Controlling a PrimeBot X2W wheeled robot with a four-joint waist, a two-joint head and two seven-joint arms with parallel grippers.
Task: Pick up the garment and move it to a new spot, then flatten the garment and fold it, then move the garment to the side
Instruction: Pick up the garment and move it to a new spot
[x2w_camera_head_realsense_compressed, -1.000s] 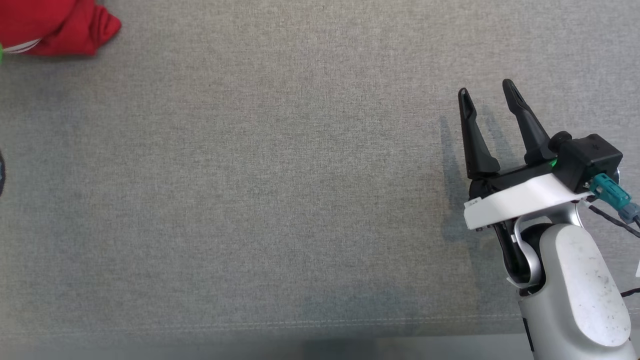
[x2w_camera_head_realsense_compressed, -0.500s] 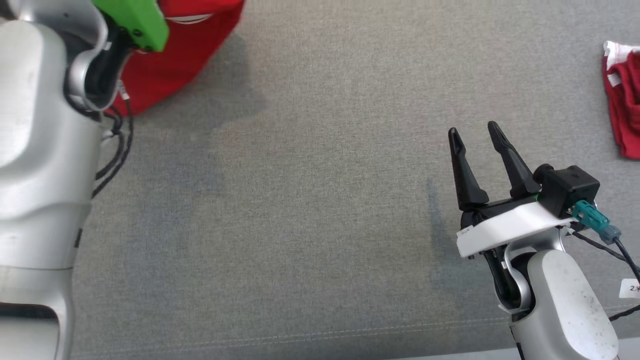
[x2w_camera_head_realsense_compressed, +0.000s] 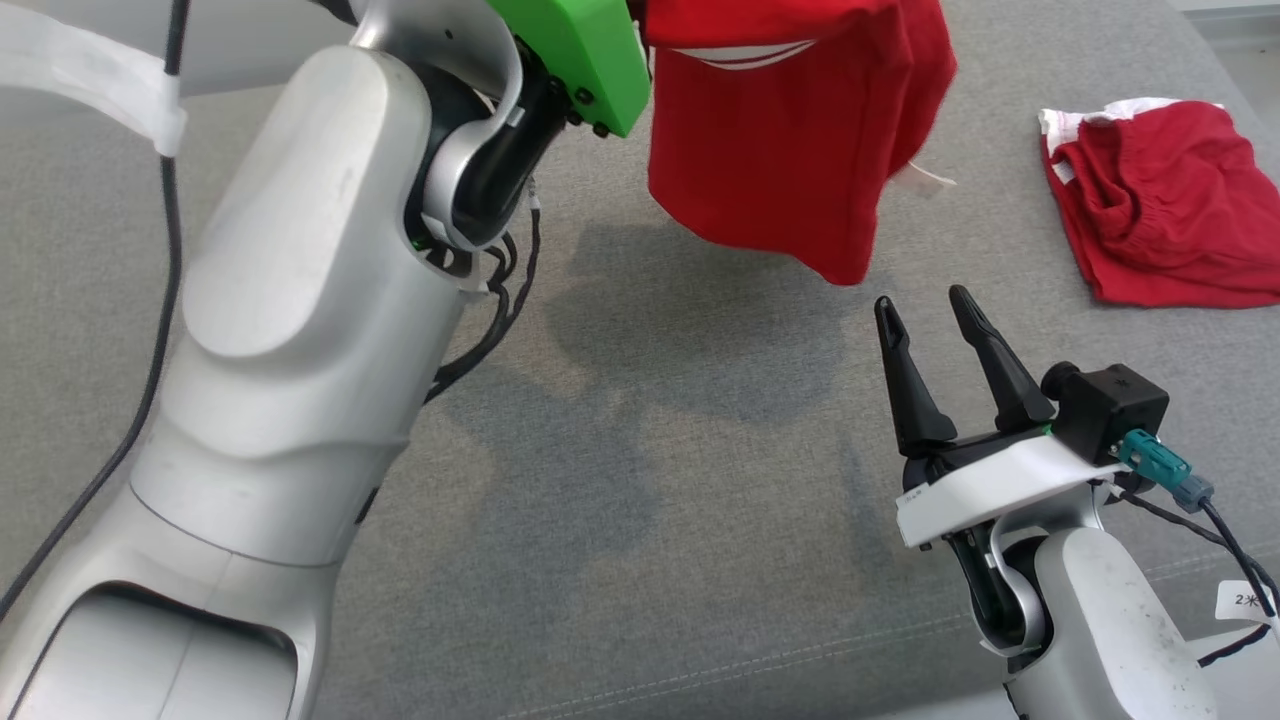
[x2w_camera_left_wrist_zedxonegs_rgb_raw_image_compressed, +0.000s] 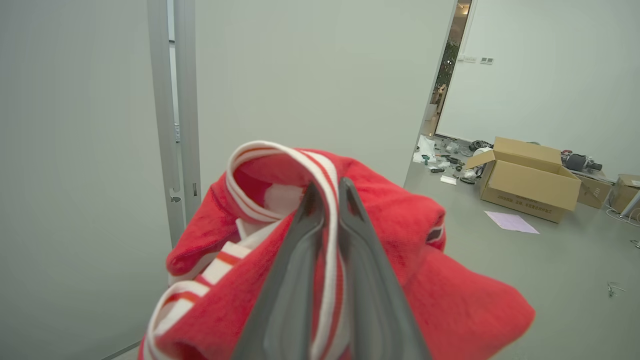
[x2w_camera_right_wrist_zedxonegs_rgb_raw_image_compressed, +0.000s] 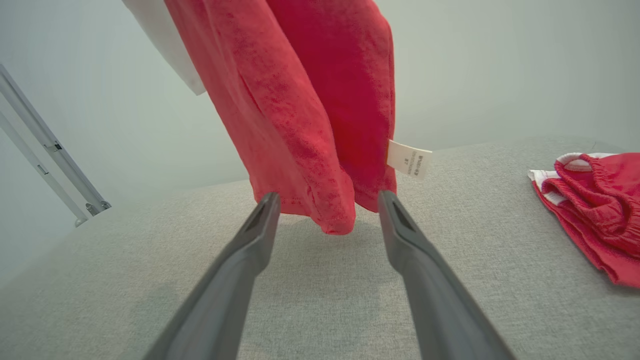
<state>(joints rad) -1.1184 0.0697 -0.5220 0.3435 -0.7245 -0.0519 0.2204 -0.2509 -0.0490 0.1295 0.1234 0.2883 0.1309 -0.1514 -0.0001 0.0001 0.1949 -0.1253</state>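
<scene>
Red knit garment (x2w_camera_head_realsense_compressed: 790, 150) with white-striped trim hangs clear above the grey woven surface (x2w_camera_head_realsense_compressed: 640, 520), its trim clamped in the left gripper (x2w_camera_left_wrist_zedxonegs_rgb_raw_image_compressed: 328, 186) for carrying; right gripper (x2w_camera_head_realsense_compressed: 921, 297) stands nearby, fingers apart and empty.

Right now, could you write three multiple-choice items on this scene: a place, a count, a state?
1. Where does the crumpled red garment lie?
A. On the grey surface, at the robot's right
B. Between the right jaws
C. On the floor
2. How many red garments show in the head view?
A. One
B. Two
C. Four
3. How are the left jaws?
A. Open and empty
B. Shut on the hanging garment
C. Shut on a cable

Key: 1 A, it rests there, touching no arm; 2 B, one hangs, one lies; 3 B, its striped band is pinched between them.
</scene>
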